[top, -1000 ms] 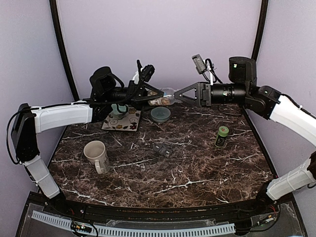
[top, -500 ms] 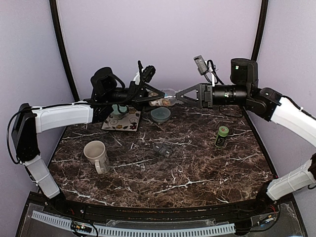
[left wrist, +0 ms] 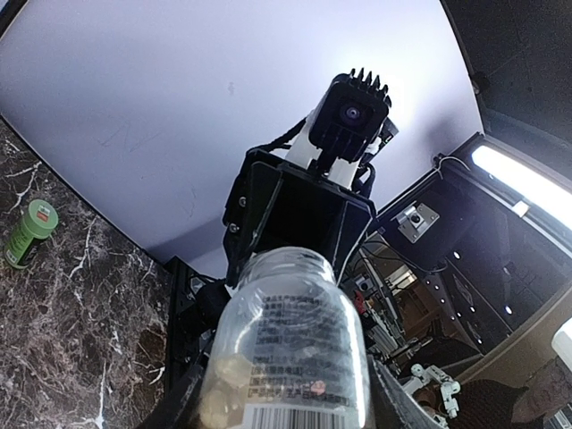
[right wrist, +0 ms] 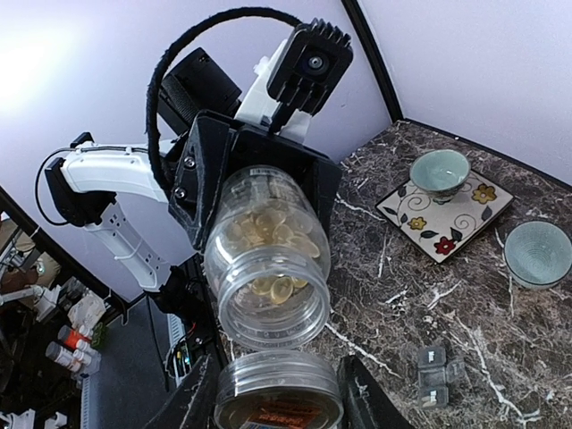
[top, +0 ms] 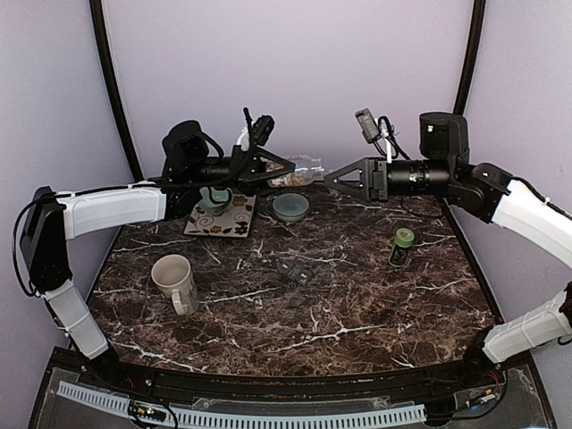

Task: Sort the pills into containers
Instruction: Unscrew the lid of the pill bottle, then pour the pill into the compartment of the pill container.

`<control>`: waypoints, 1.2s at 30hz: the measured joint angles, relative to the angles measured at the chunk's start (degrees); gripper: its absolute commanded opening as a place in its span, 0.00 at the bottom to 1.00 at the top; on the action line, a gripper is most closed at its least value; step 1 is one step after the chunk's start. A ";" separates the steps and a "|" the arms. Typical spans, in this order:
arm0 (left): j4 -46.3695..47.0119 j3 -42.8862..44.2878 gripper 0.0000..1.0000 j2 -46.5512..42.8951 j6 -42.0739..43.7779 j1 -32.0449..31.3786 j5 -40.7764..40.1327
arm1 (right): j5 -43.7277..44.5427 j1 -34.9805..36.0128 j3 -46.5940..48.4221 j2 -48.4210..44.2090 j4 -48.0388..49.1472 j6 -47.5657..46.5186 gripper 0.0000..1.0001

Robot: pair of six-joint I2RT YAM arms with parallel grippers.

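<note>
A clear pill bottle (top: 299, 177) (right wrist: 265, 268) hangs sideways above the back of the table, and my left gripper (top: 288, 172) (left wrist: 288, 398) is shut on its body. Its mouth is uncapped and faces right. Yellowish pills (right wrist: 273, 234) lie inside it. My right gripper (top: 329, 177) (right wrist: 277, 386) is shut on the bottle's clear lid (right wrist: 279, 413), a short gap away from the mouth. On the table lie a small grey pill organizer (top: 295, 270) (right wrist: 436, 371), a teal bowl (top: 290, 207) (right wrist: 537, 252) and a second teal bowl (top: 214, 197) (right wrist: 440, 170) on a flowered plate (top: 223, 219).
A green-capped bottle (top: 402, 247) (left wrist: 29, 231) stands upright at the right of the marble table (top: 357, 304). A cream mug (top: 175, 282) stands at the front left. Purple walls close in the back and both sides.
My right gripper has drawn back to the right with the lid, opening a gap to the bottle's mouth. The left gripper and bottle have stayed at about the same height.
</note>
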 measured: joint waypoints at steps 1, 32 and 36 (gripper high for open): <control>-0.63 0.00 0.00 -0.04 0.59 0.00 -0.33 | 0.31 -0.11 -0.22 -0.13 0.00 0.00 0.38; -1.81 -21.05 0.00 -5.73 12.07 -8.22 -38.88 | 14.32 -3.23 -14.27 -8.87 0.52 1.49 0.37; 1.38 -23.63 0.00 -5.73 12.04 -9.29 -43.12 | 14.91 -3.26 -15.56 -9.77 0.79 1.49 0.37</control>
